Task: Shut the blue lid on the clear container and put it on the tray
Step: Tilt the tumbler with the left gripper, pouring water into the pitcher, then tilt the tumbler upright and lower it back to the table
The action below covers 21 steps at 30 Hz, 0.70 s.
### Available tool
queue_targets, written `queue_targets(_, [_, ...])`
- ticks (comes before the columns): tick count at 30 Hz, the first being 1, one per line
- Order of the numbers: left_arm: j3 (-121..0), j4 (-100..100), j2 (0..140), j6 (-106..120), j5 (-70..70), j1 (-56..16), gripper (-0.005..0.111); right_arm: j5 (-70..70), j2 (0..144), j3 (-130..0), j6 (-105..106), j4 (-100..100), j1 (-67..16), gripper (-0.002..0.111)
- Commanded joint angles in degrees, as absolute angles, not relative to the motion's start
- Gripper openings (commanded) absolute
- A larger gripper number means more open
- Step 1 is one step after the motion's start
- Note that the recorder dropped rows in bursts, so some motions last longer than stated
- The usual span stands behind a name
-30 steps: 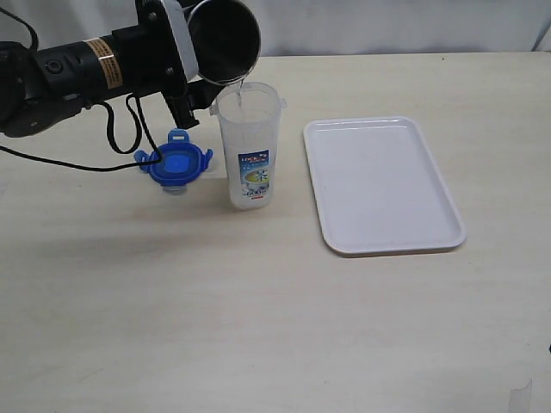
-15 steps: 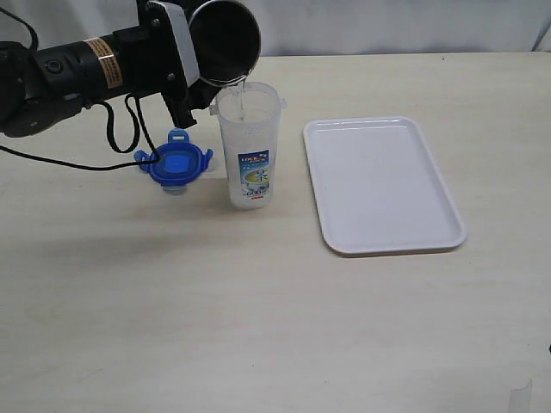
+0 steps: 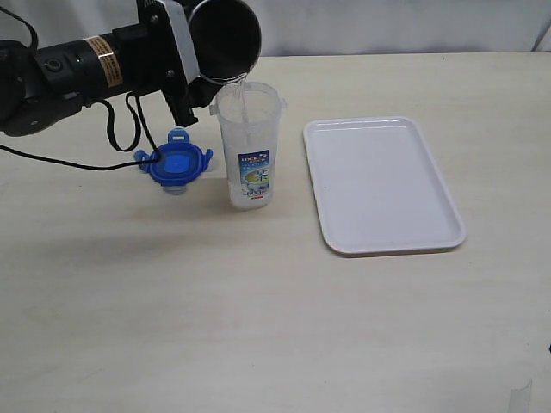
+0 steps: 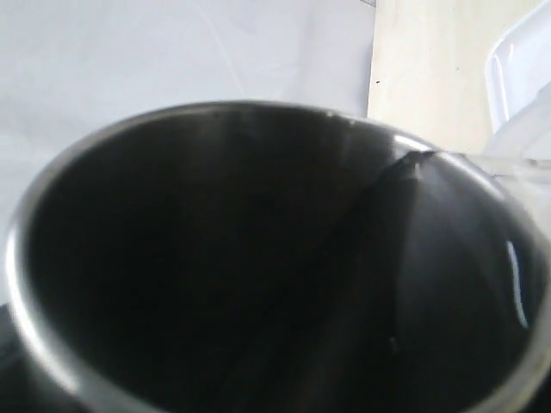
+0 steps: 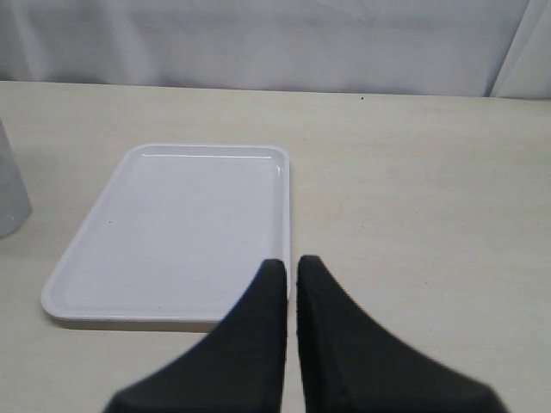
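The clear container (image 3: 249,146) stands upright and uncovered in the middle of the table, label facing front. The blue lid (image 3: 176,163) lies flat on the table just left of it, apart from it. The white tray (image 3: 379,185) lies bare to the right. My left gripper (image 3: 191,53) is shut on a steel cup (image 3: 224,39), tilted over the container's mouth, and a thin stream of water falls in. The cup's dark inside (image 4: 258,258) fills the left wrist view and hides the fingers. My right gripper (image 5: 291,267) is shut on nothing, near the tray (image 5: 172,215).
A black cable (image 3: 120,142) hangs from the left arm down to the table beside the lid. A pale curtain backs the table's far edge. The container's side (image 5: 10,194) shows at the edge of the right wrist view.
Hardly anything differs: the left arm keeps the cup tilted over the container and the stream keeps running. The lid, container and tray have not moved.
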State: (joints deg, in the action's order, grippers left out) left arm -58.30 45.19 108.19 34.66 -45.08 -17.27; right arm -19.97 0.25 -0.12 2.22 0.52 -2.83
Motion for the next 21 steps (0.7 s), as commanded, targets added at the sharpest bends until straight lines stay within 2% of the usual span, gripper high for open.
queue_targets(1, [-59.11, 43.74, 107.41, 27.23, -48.63, -17.38, 0.000, -19.81, 0.00, 0.00, 2.22, 0.69, -2.57, 0.005])
queue_targets(8, [-59.11, 42.13, 107.41, 11.84, -48.38, -17.38, 0.000, -19.81, 0.00, 0.00, 2.22, 0.69, -2.57, 0.005])
queue_targets(15, [-59.11, 21.25, 107.41, 1.81, -42.02, -17.25, 0.000, -19.81, 0.00, 0.00, 2.22, 0.69, -2.57, 0.005])
queue_targets(21, [-59.11, 20.16, 108.53, -6.79, -42.83, -13.29, 0.000, -19.81, 0.00, 0.00, 2.22, 0.69, -2.57, 0.005])
